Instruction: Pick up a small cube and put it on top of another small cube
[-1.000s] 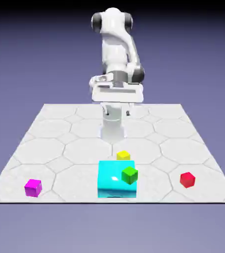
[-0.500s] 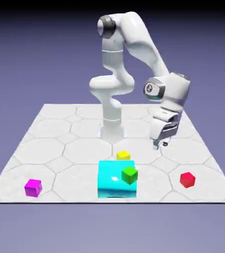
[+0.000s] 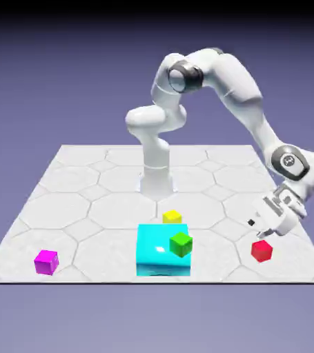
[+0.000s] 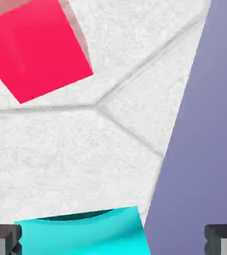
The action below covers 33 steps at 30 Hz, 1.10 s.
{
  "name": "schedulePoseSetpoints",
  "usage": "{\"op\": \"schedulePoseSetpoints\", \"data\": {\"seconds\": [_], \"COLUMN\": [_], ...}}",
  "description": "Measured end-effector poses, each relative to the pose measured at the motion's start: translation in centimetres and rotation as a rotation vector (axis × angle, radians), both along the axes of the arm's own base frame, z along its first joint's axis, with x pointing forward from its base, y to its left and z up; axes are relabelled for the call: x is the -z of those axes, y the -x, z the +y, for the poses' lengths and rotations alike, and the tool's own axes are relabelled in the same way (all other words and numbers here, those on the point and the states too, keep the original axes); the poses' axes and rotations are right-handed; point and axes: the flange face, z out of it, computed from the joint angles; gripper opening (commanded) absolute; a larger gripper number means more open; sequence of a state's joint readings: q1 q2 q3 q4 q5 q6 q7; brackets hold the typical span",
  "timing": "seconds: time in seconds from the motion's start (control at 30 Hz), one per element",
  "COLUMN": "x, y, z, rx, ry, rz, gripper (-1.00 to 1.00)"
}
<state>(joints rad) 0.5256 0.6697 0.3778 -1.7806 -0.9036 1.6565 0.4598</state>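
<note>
One open gripper, tilted close above the red cube

Two fingertips (image 4: 11, 240) stand wide apart at the hand view's bottom edge, so the gripper (image 3: 256, 229) is open. In the exterior view it hangs tilted near the small red cube (image 3: 261, 251), just above it in the picture (whether a finger touches it, I cannot tell). That cube sits on the pale tabletop (image 3: 111, 248), toward the exterior view's right. In the hand view it looms large at the upper left, cut off by the picture's edge.

The big cyan block (image 3: 152, 258) lies near the middle of the table's near side, and the green cube (image 3: 181, 244) overlaps its top in the picture. Behind the block is the yellow cube (image 3: 172, 216), partly hidden. The magenta cube (image 3: 46, 262) rests toward the exterior view's left, well apart from the others. The white arm (image 3: 239, 83) arches over to the right.
</note>
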Motion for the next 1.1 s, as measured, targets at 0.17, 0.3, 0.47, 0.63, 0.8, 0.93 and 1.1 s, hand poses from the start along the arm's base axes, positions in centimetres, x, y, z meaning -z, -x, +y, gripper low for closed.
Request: {"op": "schedulePoseSetpoints", "data": {"seconds": [0.17, 0.3, 0.47, 0.63, 0.8, 0.93, 1.1], "x": [4.2, 7.5, 12.3, 7.1, 2.0, -2.6, -5.1], "y": [2.4, 4.7, 3.7, 0.9, -10.2, -16.2, -18.3], "z": [4.0, 6.7, 3.1, 4.3, -7.1, -17.3, -24.0], "rx": [-0.119, -0.191, -0.21, -0.038, 0.454, 0.814, 1.012], "ry": [0.188, 0.334, 0.382, 0.388, 0.383, 0.346, 0.309], "rz": [0.024, 0.027, 0.026, 0.043, 0.118, 0.198, 0.252], "gripper": [0.0, 0.0, -1.0, -1.0, -1.0, -1.0, -1.0]}}
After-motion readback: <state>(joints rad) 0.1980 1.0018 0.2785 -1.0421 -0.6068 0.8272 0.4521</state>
